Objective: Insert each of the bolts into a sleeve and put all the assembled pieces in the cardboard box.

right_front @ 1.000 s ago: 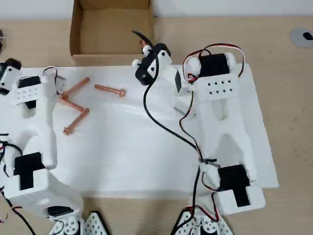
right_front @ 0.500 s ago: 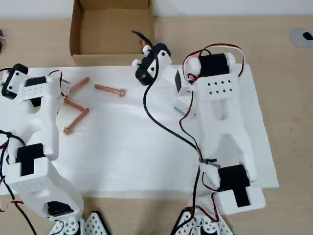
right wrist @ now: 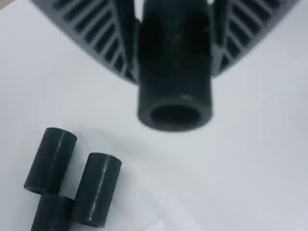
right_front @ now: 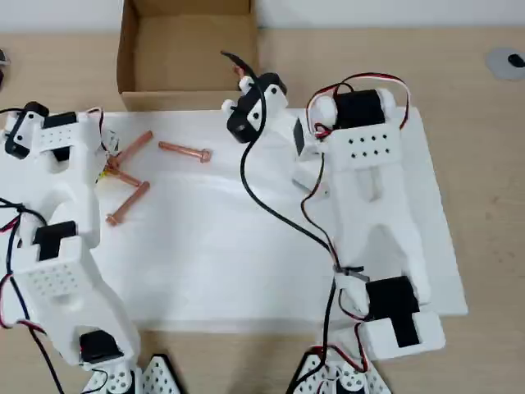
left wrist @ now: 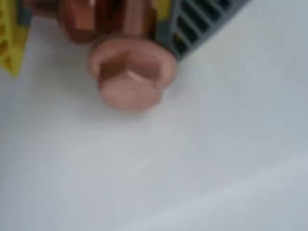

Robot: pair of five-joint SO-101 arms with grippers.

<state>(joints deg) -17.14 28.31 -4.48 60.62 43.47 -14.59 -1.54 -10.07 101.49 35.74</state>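
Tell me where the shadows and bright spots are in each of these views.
High view: even light, faint shadows beside the loose bolts on the white board. Left wrist view: a small glint on the head of the bolt between the open fingers, soft shade beneath. Right wrist view: the held sleeve throws a soft shadow; the loose sleeves show a dull sheen.

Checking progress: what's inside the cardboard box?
The box shows bare cardboard floor, except for a copper-coloured piece at the near right. Its far end is cut off, and the right gripper partly covers its near right corner.
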